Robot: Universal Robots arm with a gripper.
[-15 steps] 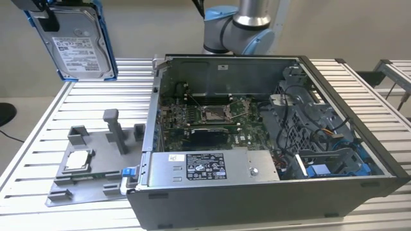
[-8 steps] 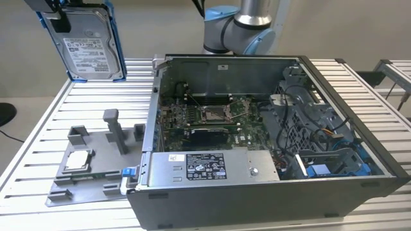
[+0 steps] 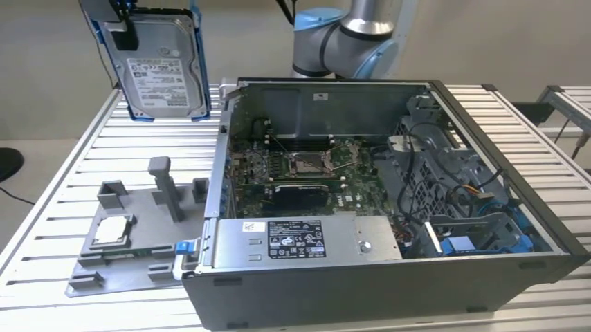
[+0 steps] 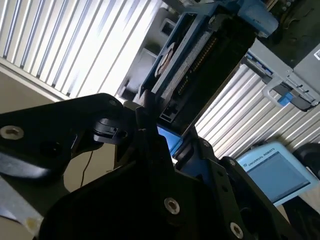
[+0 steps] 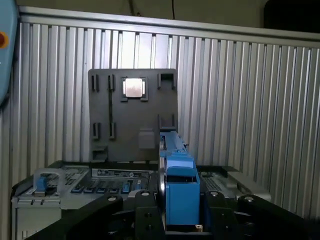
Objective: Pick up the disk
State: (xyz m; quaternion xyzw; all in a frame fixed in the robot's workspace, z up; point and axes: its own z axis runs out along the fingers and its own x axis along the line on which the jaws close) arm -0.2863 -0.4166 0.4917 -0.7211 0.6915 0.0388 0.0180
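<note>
The disk [image 3: 165, 69], a silver hard drive with a white label in a blue bracket, hangs upright in the air above the table's far corner on the exterior view's left. My gripper [image 3: 123, 31] is shut on its upper end, one black finger lying across the drive's face. In the first wrist view the disk [image 5: 179, 185] appears edge-on, its blue bracket clamped in my gripper [image 5: 177, 212]. In the second wrist view the disk [image 4: 200, 55] extends away from my gripper [image 4: 165, 132].
An open computer case [image 3: 517, 228] stands on the slatted metal table [image 3: 55, 207], with a long grey box [image 3: 305, 238] along its near side. Left of it lies a grey fixture plate [image 3: 138, 273] holding a small square chip [image 3: 111, 229]. The arm's base [image 3: 347, 34] stands behind the case.
</note>
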